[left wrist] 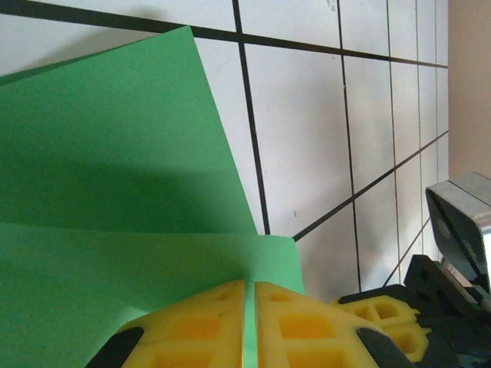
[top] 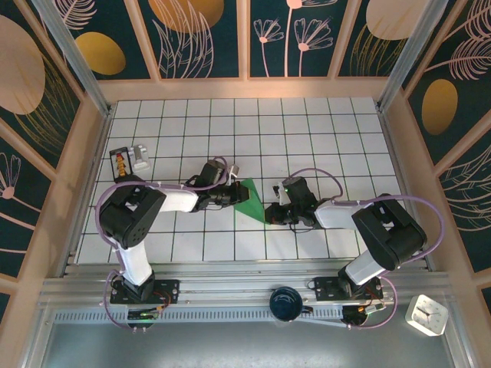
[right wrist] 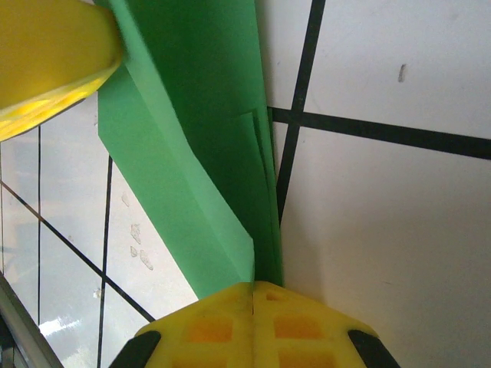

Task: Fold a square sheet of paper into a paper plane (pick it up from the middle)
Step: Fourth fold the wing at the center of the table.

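Green sheet of paper [top: 249, 201], already creased, lies on the white tiled table [top: 307, 138] near its middle, between the 2 grippers. From above it reads as a pointed triangular shape, with the left gripper [top: 236, 195] at its left edge and the right gripper [top: 270, 211] at its lower right corner.

On the left wrist camera the left gripper [left wrist: 249, 295] has its yellow pads pressed together on the sheet [left wrist: 115, 192], a thin green line showing in the seam; 2 overlapping layers fan away from it, the upper one lifted and tilted. On the right wrist camera the right gripper [right wrist: 253, 295] is likewise closed, the folded sheet [right wrist: 199, 153] running straight into its seam as a narrow raised band. A blurred yellow pad [right wrist: 46, 61] of the left gripper sits at that band's far end
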`<state>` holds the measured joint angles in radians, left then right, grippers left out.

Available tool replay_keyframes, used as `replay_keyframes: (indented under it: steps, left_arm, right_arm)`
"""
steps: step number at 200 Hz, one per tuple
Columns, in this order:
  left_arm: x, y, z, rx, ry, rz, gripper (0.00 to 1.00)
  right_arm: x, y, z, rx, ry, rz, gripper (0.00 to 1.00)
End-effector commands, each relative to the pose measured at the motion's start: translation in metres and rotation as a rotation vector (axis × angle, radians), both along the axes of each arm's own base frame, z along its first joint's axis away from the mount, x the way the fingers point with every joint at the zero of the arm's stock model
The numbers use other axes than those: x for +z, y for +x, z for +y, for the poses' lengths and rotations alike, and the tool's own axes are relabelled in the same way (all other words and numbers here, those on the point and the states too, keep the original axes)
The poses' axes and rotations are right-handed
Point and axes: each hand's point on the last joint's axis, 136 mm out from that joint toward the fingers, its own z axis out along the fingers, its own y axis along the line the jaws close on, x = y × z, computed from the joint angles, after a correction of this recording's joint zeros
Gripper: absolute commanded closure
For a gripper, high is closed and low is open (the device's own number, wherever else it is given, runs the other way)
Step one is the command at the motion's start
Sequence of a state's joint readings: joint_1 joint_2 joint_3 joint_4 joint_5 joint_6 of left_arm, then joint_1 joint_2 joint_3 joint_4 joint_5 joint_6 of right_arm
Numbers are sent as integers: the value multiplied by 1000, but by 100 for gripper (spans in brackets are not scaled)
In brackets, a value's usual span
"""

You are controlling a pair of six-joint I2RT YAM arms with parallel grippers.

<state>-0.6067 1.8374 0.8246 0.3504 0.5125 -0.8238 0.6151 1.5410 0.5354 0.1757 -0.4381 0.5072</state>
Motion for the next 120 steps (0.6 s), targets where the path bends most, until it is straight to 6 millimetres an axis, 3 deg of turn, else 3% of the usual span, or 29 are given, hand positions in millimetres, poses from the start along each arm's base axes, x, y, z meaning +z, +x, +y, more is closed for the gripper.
replay_keyframes:
  steps: [1,120]
  left_arm:
    - [-8,3,3,-9,22,7,89]
    - [-15,8,4,-8,25,8,89]
  right_arm:
    - [-8,-4,-4,-10,-27,20,100]
    - [-9,-5,-5,-15,-24,22,100]
